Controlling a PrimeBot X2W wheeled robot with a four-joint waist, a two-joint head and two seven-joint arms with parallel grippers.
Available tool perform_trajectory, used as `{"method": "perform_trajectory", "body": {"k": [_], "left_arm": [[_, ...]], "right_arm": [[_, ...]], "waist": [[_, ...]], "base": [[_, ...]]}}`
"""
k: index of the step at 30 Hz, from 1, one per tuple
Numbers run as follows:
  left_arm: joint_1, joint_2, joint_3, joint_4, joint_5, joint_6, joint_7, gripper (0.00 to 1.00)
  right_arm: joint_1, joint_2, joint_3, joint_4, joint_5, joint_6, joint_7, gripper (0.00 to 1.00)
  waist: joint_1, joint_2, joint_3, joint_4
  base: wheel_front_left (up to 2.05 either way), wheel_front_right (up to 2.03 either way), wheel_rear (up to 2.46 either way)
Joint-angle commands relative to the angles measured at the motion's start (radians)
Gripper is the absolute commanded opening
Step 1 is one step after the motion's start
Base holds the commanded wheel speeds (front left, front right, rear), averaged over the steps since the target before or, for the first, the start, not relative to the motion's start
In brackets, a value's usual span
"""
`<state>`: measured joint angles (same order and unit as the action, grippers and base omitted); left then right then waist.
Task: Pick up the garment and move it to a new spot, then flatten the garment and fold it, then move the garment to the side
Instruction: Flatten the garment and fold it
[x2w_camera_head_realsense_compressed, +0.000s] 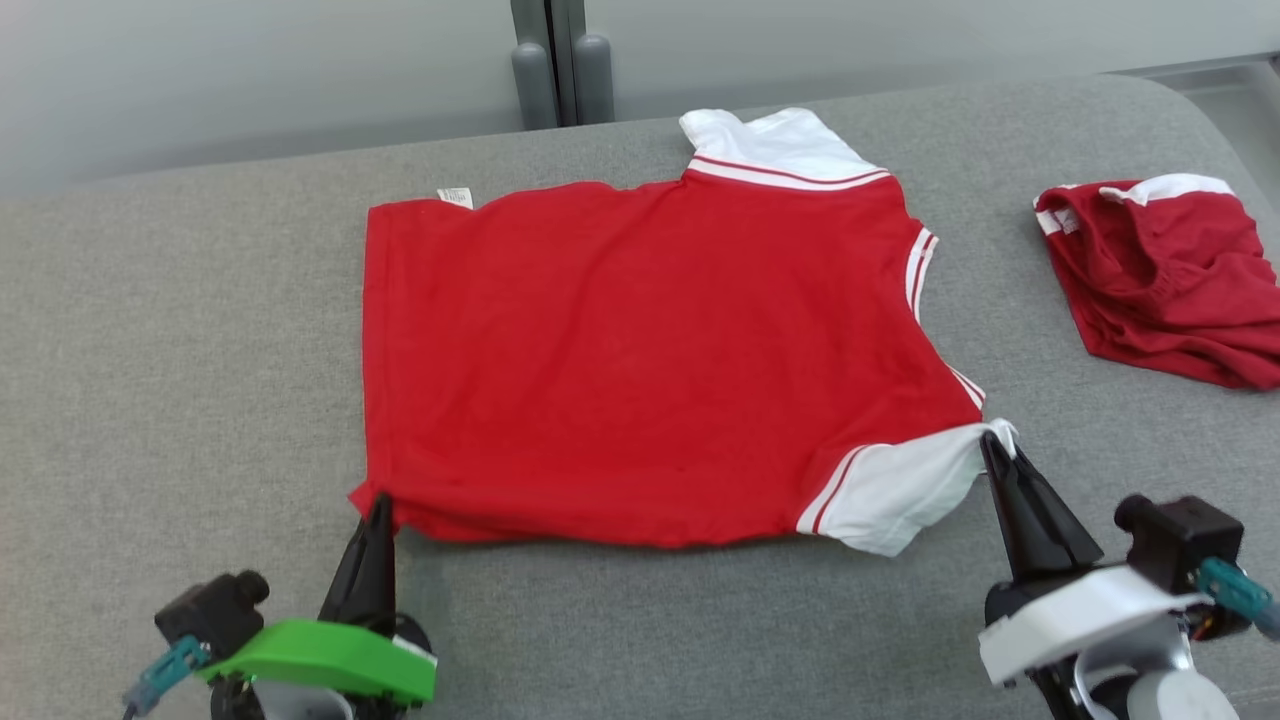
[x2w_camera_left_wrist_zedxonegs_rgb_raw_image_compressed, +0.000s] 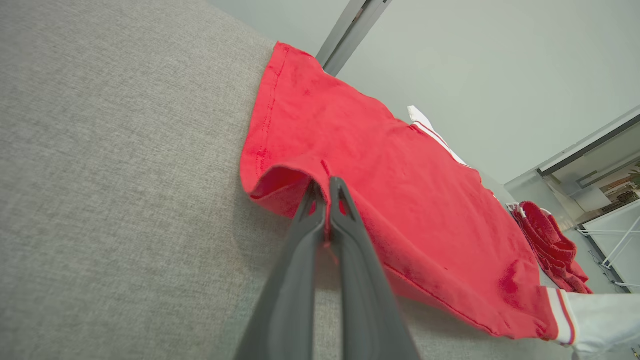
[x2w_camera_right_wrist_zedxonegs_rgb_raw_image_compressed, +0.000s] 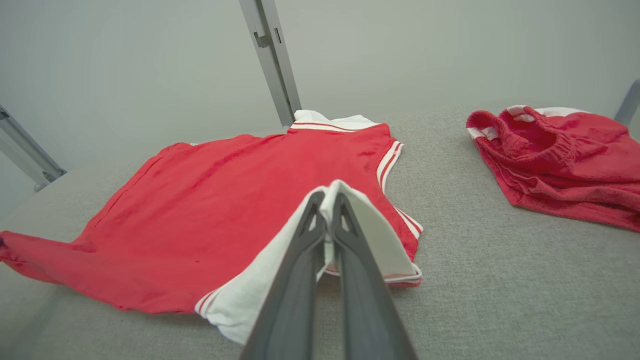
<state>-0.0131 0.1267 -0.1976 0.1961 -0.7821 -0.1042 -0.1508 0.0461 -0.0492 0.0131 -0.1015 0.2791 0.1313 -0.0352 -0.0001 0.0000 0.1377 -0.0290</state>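
shirt: red t-shirt (x2w_camera_head_realsense_compressed: 640, 360), spread flat mid grey table (x2w_camera_head_realsense_compressed: 180, 400)
left gripper (x2w_camera_head_realsense_compressed: 380, 503): pressed together on near-left hem corner (x2w_camera_left_wrist_zedxonegs_rgb_raw_image_compressed: 272, 187)
right gripper (x2w_camera_head_realsense_compressed: 992, 442): pinching near white sleeve (x2w_camera_head_realsense_compressed: 900, 490)
risk: thin bites likely to slip; uneven lift likely to bunch cloth or drag it right into red shorts (x2w_camera_head_realsense_compressed: 1160, 280)

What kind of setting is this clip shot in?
Probably an indoor lab or test room for clothes folding: a grey fabric-covered table, a plain pale wall with a metal post, a red T-shirt spread flat.

red shorts (x2w_camera_head_realsense_compressed: 1160, 280) cut by edge, garment tag (x2w_camera_head_realsense_compressed: 455, 197) unreadable
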Motion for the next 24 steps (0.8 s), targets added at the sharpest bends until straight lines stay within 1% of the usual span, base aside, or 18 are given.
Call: {"method": "perform_trajectory", "body": {"k": [1,6,14,21,24], "left_arm": [[-0.036,-0.01,0.004,0.015,-0.021,-0.005,0.002,0.0],[-0.139,-0.031,0.031,0.081,-0.065,-0.006,-0.024,0.0],[-0.294,-0.041,0.028,0.209,-0.064,-0.004,-0.034,0.0],[-0.369,-0.047,0.01,0.291,-0.057,-0.01,-0.044,0.0],[-0.385,-0.05,0.0,0.311,-0.058,-0.012,-0.045,0.0]], "right_arm": [[-0.036,-0.003,0.0,0.023,0.003,-0.001,-0.009,0.0],[-0.181,-0.003,0.0,0.126,0.016,-0.001,-0.025,0.0],[-0.432,-0.003,0.005,0.335,-0.018,-0.001,-0.06,0.0],[-0.597,-0.003,-0.037,0.545,-0.042,-0.001,-0.119,0.0],[-0.656,-0.003,-0.04,0.64,-0.056,-0.001,-0.139,0.0]], "waist": [[0.0001,0.0,0.015,0.003],[0.0001,0.0,0.057,-0.001],[0.0001,0.0,0.121,0.005],[0.0001,0.0,0.146,0.016],[0.0001,0.0,0.15,0.021]], "base": [[0.0,0.0,0.0],[0.0,0.0,0.0],[0.0,0.0,0.0],[0.0,0.0,0.0],[0.0,0.0,0.0]]}}
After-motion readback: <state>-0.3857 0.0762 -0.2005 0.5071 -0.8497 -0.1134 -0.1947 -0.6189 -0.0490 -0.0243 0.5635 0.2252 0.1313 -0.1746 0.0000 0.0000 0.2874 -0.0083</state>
